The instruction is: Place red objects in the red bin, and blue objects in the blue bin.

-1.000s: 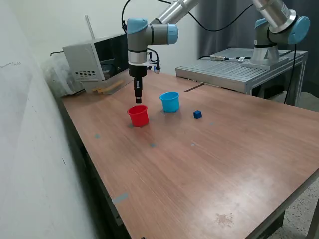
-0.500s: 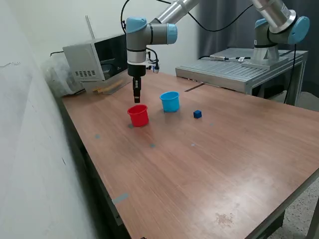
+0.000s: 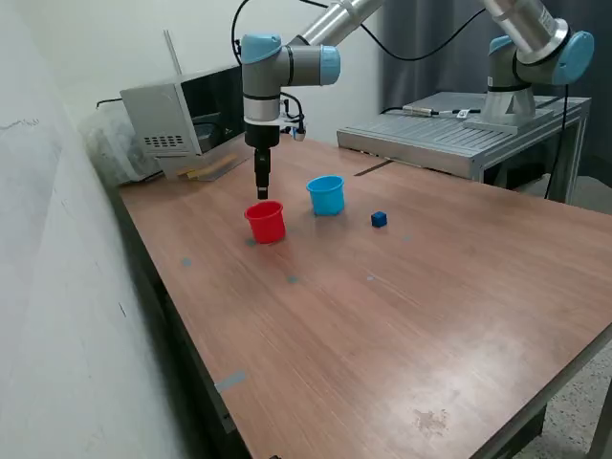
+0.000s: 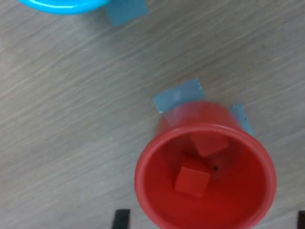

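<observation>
1. Sitting upright on the table, mouth up, long axis vertical: the red bin, with both red cubes lying inside it in the wrist view, one flat on the floor, the other tilted against the wall.
2. Hovering straight above the red bin and pointing down: the gripper, carrying nothing visible; jaws fully open.
3. Standing upright just to the exterior view's right of the red bin: the blue bin, contents hidden.
4. Lying alone further right of the red bin: one blue cube, remaining to be binned; no long axis; second blue cube nowhere showing.
</observation>
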Controlling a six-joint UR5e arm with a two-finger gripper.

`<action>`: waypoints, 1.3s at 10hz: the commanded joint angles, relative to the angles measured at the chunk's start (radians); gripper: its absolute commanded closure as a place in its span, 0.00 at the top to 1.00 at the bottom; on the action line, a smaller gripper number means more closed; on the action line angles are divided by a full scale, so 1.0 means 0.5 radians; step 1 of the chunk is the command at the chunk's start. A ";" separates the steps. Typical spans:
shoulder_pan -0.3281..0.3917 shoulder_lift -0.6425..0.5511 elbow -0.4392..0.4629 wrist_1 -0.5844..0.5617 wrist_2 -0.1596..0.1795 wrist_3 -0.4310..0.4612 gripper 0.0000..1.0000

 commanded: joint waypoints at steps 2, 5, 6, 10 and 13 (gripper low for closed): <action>0.049 -0.058 0.083 0.000 -0.051 -0.012 1.00; 0.135 -0.496 0.503 -0.003 -0.051 -0.021 1.00; 0.141 -0.631 0.689 -0.003 -0.051 -0.027 1.00; 0.322 -0.994 1.245 -0.031 -0.054 -0.131 1.00; 0.414 -1.083 1.473 -0.043 -0.085 -0.144 1.00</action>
